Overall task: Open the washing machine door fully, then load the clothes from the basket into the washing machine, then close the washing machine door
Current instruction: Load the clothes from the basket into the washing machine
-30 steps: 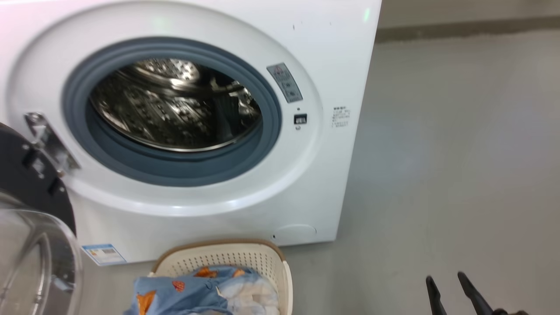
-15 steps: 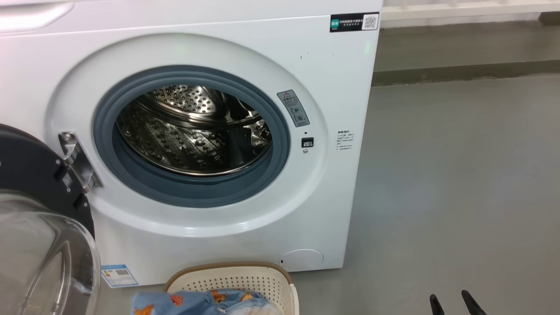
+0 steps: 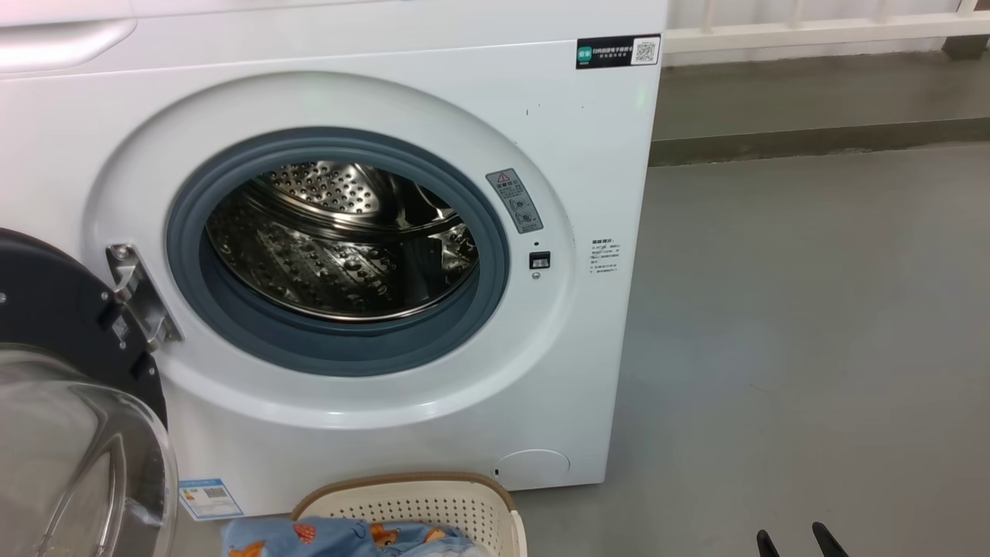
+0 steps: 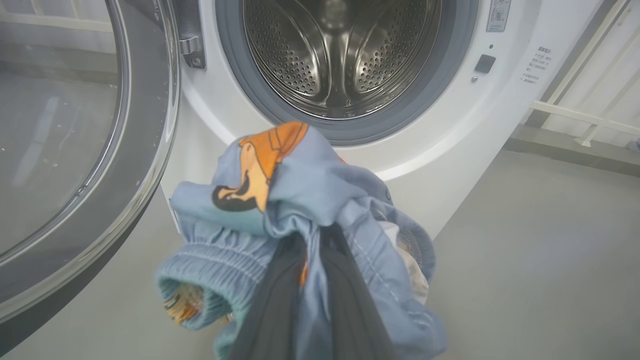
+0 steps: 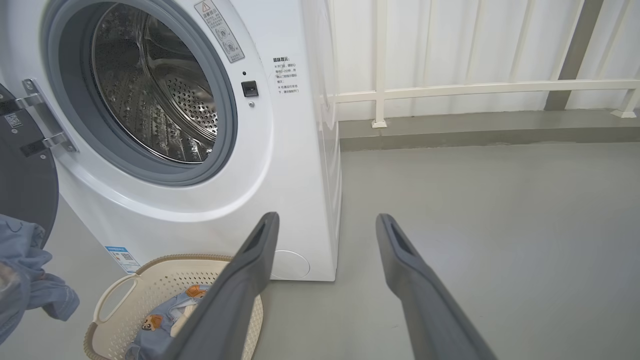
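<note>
The white washing machine (image 3: 433,100) stands with its steel drum (image 3: 340,232) exposed. The washing machine door (image 3: 54,309) hangs open at the left, glass bowl toward me. Below the opening sits the cream basket (image 3: 418,499) with blue bear-print clothes (image 3: 340,538) in it. My left gripper (image 4: 315,237) is shut on a blue bear-print garment (image 4: 300,185), held in the air just below and in front of the drum mouth (image 4: 340,55). The same garment (image 5: 25,270) hangs at the left edge of the right wrist view. My right gripper (image 5: 327,220) is open and empty, right of the basket (image 5: 165,280).
Bare grey floor (image 3: 812,309) stretches to the right of the machine. A white railing (image 5: 475,87) and a low kerb (image 3: 812,139) run along the back wall. A blue label sticker (image 3: 209,497) is on the machine's lower left front.
The head camera has tilted upward, so the machine sits lower in the picture and its top sticker has come into view. My right fingertips now just peek over the bottom edge.
</note>
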Robot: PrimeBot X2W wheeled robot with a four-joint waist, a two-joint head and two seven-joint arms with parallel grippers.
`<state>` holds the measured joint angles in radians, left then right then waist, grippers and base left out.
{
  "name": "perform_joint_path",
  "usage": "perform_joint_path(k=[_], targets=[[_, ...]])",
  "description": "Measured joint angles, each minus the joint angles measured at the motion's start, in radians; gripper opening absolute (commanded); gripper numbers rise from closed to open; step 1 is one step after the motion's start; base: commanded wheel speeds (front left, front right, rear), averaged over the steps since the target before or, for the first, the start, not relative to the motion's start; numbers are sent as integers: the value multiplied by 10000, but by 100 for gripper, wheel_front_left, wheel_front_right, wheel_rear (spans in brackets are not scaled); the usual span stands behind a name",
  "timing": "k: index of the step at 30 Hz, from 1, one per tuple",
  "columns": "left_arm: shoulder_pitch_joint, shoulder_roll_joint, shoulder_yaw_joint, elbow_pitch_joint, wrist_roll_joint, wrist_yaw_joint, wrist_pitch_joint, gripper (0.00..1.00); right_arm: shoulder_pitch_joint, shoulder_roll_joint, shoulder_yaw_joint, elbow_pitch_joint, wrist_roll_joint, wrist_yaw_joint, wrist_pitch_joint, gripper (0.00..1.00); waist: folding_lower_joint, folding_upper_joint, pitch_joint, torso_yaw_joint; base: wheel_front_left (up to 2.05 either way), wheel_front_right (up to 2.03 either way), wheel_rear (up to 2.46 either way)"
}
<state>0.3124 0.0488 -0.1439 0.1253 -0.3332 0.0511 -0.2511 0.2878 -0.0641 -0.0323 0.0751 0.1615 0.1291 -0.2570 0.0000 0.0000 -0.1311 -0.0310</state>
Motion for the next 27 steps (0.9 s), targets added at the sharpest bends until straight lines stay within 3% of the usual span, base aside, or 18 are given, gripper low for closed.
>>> perform_joint_path(k=[19, 27], targets=[[-96, 0, 113, -15, 224, -186, 0, 0, 1, 92, 173, 13, 2, 0, 0, 100, 0, 0, 118, -274, 0, 0, 0], [-1096, 6, 10, 407, 721, -397, 0, 0, -7, 125, 192, 27, 2, 0, 0, 100, 0, 0, 273, -691, 0, 0, 0]])
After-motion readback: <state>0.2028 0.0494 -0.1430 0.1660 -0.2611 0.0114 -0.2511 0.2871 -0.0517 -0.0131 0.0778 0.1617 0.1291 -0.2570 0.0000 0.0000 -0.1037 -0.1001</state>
